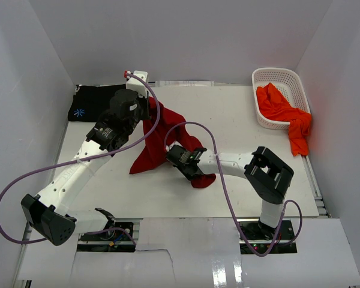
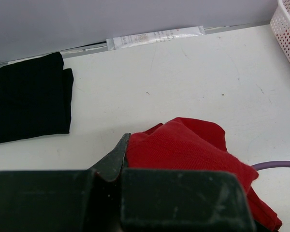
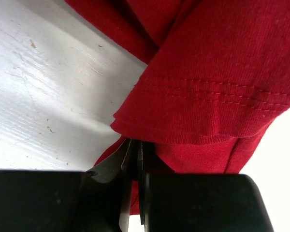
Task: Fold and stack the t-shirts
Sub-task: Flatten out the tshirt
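Observation:
The dark red t-shirt (image 1: 162, 135) hangs from my raised left gripper down to my right gripper, which is low at the middle of the table. My left gripper (image 1: 145, 111) is shut on its upper end; in the left wrist view the red cloth (image 2: 183, 147) bulges out beside the closed jaws of that gripper (image 2: 122, 154). My right gripper (image 1: 189, 162) is shut on its lower hem, and the stitched hem (image 3: 217, 96) hangs over its closed jaws (image 3: 134, 150). The black t-shirt (image 1: 96, 103) with a small blue print lies folded at the back left, and shows in the left wrist view (image 2: 29, 99). The orange-red t-shirt (image 1: 285, 114) hangs out of the basket.
A white slotted basket (image 1: 261, 78) stands at the back right; its corner shows in the left wrist view (image 2: 287, 34). Purple cables (image 1: 225, 186) loop from both arms over the table. White walls enclose the table on three sides.

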Available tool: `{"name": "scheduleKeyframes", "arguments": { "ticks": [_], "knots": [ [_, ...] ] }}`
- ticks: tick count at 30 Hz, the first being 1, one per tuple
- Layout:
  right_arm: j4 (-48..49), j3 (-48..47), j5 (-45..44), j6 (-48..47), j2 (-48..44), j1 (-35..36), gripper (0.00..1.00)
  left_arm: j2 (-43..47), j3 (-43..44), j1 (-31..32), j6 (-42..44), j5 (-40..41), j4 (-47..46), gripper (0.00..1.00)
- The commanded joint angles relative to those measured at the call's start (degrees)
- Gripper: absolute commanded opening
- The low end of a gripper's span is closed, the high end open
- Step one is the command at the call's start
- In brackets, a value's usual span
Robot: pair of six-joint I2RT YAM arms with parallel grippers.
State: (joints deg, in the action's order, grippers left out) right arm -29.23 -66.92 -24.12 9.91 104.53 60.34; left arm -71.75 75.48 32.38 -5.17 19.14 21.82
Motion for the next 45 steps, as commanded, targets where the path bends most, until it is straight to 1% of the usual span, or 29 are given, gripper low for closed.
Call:
{"name": "scheduleKeyframes", "arguments": {
  "ticks": [1,2,3,5,6,7,8,9,10,12,13,15,16,18,19,20,21,22,25,28,29,32,34,37,40,41,43,45],
  "knots": [
    [-2.4,-0.6,-1.7,0.7,-3.4,-0.7,0.08,2.8,0.5,0.0,0.2,1.3,-1.5,0.0],
    [-2.4,-0.6,-1.7,0.7,-3.5,-0.7,0.08,2.8,0.5,0.0,0.3,1.4,-1.5,0.0],
    [-2.5,-0.8,-0.9,1.1,-6.9,-1.1,0.08,2.8,0.7,0.0,0.3,1.6,-1.6,0.0],
    [-3.9,-1.9,3.1,1.4,-10.8,-3.5,0.08,2.7,0.8,0.0,0.4,1.8,-1.4,0.0],
    [-4.3,-3.7,4.5,1.6,-14.8,-4.7,0.08,2.6,0.8,0.0,0.4,1.8,-1.3,0.0],
    [-6.1,-5.1,7.7,1.5,-16.6,-7.1,0.08,2.6,1.0,0.0,0.3,1.8,-1.4,0.0],
    [-7.1,-6.7,9.3,1.3,-18.4,-8.4,0.08,2.6,1.1,0.0,0.3,1.9,-1.3,0.0],
    [-7.9,-10.3,10.5,1.0,-21.5,-9.7,0.08,2.6,1.2,0.0,0.2,2.0,-1.4,0.0],
    [-10.4,-12.5,12.2,0.3,-22.7,-12.1,0.08,2.6,1.4,0.0,0.2,2.0,-1.3,0.0],
    [-12.8,-17.1,13.9,-0.4,-25.2,-14.6,0.08,2.4,1.8,0.0,0.1,2.3,-1.3,0.0],
    [-13.8,-21.0,15.8,-1.1,-25.7,-17.2,0.08,2.5,2.0,0.0,-0.2,2.6,-0.9,0.0],
    [-16.4,-24.1,17.3,-1.4,-26.9,-19.5,0.08,2.7,2.4,0.0,-0.5,3.7,-0.6,0.0],
    [-16.9,-25.5,18.2,-1.4,-27.4,-21.8,0.08,2.9,2.6,0.0,-0.9,4.4,0.0,0.0],
    [-17.3,-25.9,18.2,-1.2,-28.6,-23.9,0.08,3.5,2.8,0.0,-1.7,6.9,0.6,0.0],
    [-17.5,-26.3,18.6,-0.9,-29.1,-28.4,0.08,4.5,2.7,0.0,-3.2,11.8,1.4,0.0],
    [-17.5,-26.3,18.6,-0.7,-29.1,-28.4,0.08,5.1,2.7,0.0,-3.2,11.9,1.4,0.0],
    [-17.4,-26.6,19.4,-0.7,-29.3,-30.3,0.08,5.6,2.8,0.0,-3.5,13.6,1.6,0.0],
    [-17.3,-26.9,21.6,-0.9,-29.3,-33.6,0.08,6.3,3.0,0.0,-4.0,17.4,2.3,0.0],
    [-17.6,-30.2,23.5,-1.6,-28.0,-38.3,0.08,8.1,4.9,-0.1,-5.5,24.3,4.5,0.0],
    [-18.9,-35.2,27.4,-1.8,-25.9,-42.0,0.08,9.0,7.7,-0.2,-5.7,27.4,6.5,0.0],
    [-19.5,-38.3,28.1,-1.6,-24.6,-42.6,0.08,9.1,8.4,-0.2,-5.8,28.6,7.1,0.0],
    [-20.2,-43.2,30.3,-0.4,-23.7,-44.5,0.08,10.1,9.9,-0.3,-7.0,30.0,8.8,0.0],
    [-19.9,-47.2,31.7,-0.2,-23.9,-44.7,0.08,11.6,8.8,-0.3,-7.8,30.1,8.9,0.0],
    [-17.1,-49.4,32.9,0.5,-26.6,-44.7,0.08,13.5,6.4,-0.4,-9.0,30.2,9.3,0.01],
    [-13.7,-47.4,34.5,0.6,-29.6,-44.7,0.08,14.6,4.3,-0.5,-10.6,29.4,9.8,0.01],
    [-12.0,-46.2,35.0,0.5,-32.3,-44.7,0.08,15.6,2.8,-0.5,-11.0,29.1,9.9,0.01],
    [-7.6,-44.4,35.9,0.2,-34.5,-44.7,0.08,16.9,0.6,-0.6,-12.1,28.7,10.0,0.01],
    [-6.3,-45.4,36.4,-0.3,-36.4,-44.7,0.08,17.5,-0.3,-0.7,-13.0,28.3,10.3,0.01]
  ]
}}
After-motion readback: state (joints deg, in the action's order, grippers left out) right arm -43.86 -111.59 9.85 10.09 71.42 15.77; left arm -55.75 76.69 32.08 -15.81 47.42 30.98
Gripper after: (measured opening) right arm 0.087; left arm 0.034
